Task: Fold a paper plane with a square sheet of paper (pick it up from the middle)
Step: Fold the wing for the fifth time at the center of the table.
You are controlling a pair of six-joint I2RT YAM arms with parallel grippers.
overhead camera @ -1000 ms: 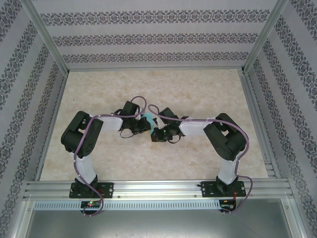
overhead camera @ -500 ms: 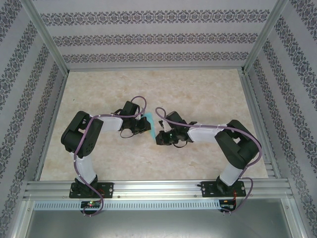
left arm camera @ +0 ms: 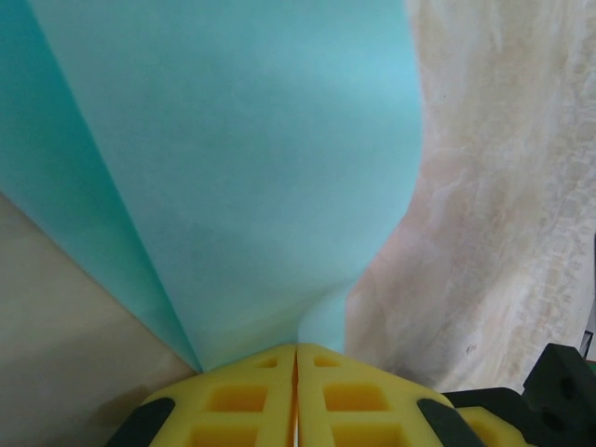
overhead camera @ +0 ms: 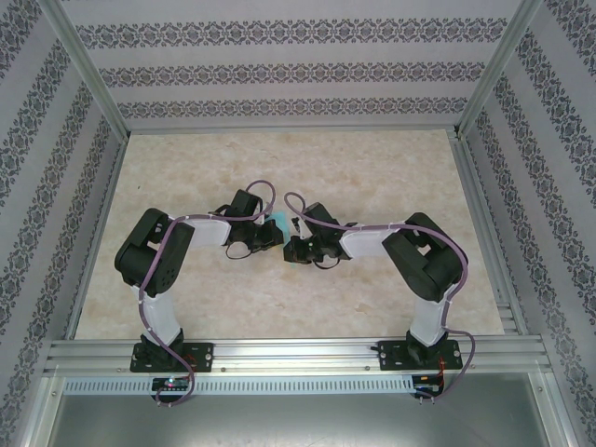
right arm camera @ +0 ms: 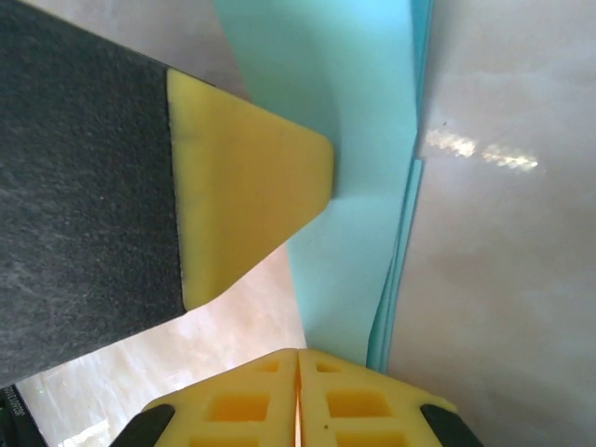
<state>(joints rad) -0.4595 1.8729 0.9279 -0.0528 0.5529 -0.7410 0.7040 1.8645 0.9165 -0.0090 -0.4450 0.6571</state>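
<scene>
The paper is folded into layers and held just above the middle of the table, between the two grippers. From above, a small light-blue corner of it shows where they meet.

The left gripper has its yellow fingers pressed together on the paper. In the left wrist view the sheet fans out from the closed seam of that gripper, bent, with a darker under-layer on the left.

The right gripper is shut without gripping the paper, its tips pressing along the fold. In its wrist view the strip runs down to the closed fingertips, and a yellow finger of the left gripper lies across the paper from the left.

The left arm rises from its base, bends at the elbow and reaches right. The right arm mirrors it, reaching left. The wrists are close together.
</scene>
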